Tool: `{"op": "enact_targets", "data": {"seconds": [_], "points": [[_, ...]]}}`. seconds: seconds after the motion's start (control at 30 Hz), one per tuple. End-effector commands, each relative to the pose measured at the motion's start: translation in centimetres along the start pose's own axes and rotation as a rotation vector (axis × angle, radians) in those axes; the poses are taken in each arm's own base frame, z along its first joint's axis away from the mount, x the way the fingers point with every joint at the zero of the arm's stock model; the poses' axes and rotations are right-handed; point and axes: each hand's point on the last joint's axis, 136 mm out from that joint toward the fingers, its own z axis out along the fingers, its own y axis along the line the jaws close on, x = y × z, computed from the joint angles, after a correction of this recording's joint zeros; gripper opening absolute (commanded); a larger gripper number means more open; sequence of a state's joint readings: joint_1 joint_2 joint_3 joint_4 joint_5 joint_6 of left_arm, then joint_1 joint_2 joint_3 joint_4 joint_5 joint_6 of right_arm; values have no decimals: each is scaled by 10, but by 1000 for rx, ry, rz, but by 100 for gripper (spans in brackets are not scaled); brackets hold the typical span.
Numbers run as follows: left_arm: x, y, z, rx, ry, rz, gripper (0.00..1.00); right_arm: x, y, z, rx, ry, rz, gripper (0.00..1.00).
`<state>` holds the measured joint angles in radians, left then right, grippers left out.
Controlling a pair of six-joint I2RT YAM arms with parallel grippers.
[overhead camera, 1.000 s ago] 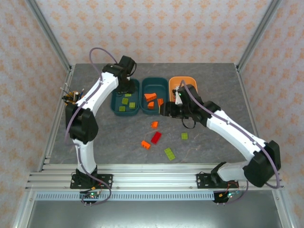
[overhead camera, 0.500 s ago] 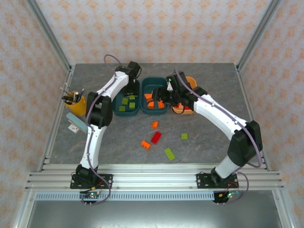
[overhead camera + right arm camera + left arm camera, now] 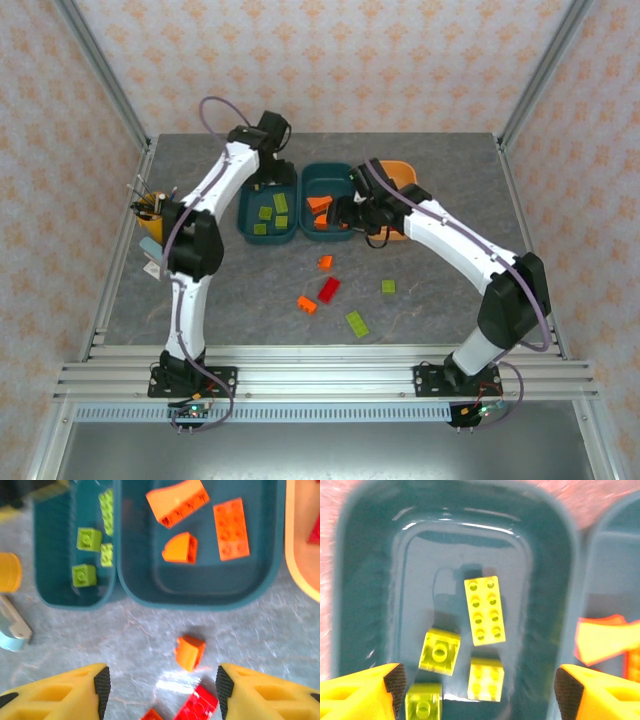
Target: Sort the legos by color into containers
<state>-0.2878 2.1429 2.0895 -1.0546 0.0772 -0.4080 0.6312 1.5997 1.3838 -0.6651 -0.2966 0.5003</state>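
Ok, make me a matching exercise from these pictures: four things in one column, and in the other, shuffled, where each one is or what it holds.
Things:
1. left teal tray
2. middle teal tray
3. red oblong brick
4. left gripper

States:
A. lies on the bare table
B. holds orange bricks
C. open and empty
D. holds yellow-green bricks

Pairs: 1-D, 2-B, 3-A, 4-C.
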Motion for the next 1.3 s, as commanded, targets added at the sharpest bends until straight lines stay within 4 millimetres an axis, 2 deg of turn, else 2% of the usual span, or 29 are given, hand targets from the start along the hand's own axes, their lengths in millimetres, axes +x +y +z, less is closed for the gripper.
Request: {"op": "enact_targets", "data": {"seconds": [0.0, 0.07, 0.13, 0.27, 0.33, 0.4, 0.5, 0.67, 0.87, 1.0, 1.13, 1.27], "points": [[5, -13, -79, 70, -157, -18, 84, 36, -22, 10, 157, 92, -29, 61], [27, -17, -99, 113, -184, -22, 85, 50, -26, 22, 212, 134, -27, 61], [54, -20, -110, 149, -197, -21, 86, 59, -28, 33, 263, 145, -36, 63], [121, -17, -118, 221, -181, -35, 86, 73, -20, 61, 283, 155, -11, 65], [149, -9, -122, 257, -180, -51, 86, 79, -17, 73, 292, 161, -3, 66], [174, 9, -123, 264, -171, -78, 88, 79, -16, 84, 314, 157, 2, 66], [200, 34, -127, 263, -165, -98, 90, 76, -18, 94, 340, 141, 18, 67], [224, 59, -133, 261, -166, -118, 90, 74, -20, 110, 377, 144, 19, 67], [229, 64, -138, 287, -182, -157, 90, 71, -24, 125, 404, 135, 15, 63], [229, 64, -141, 292, -183, -152, 90, 75, -30, 133, 441, 150, 22, 54], [230, 66, -143, 293, -191, -148, 90, 82, -36, 140, 454, 167, 35, 49], [231, 67, -143, 294, -192, -154, 89, 84, -40, 140, 468, 169, 39, 36]]}}
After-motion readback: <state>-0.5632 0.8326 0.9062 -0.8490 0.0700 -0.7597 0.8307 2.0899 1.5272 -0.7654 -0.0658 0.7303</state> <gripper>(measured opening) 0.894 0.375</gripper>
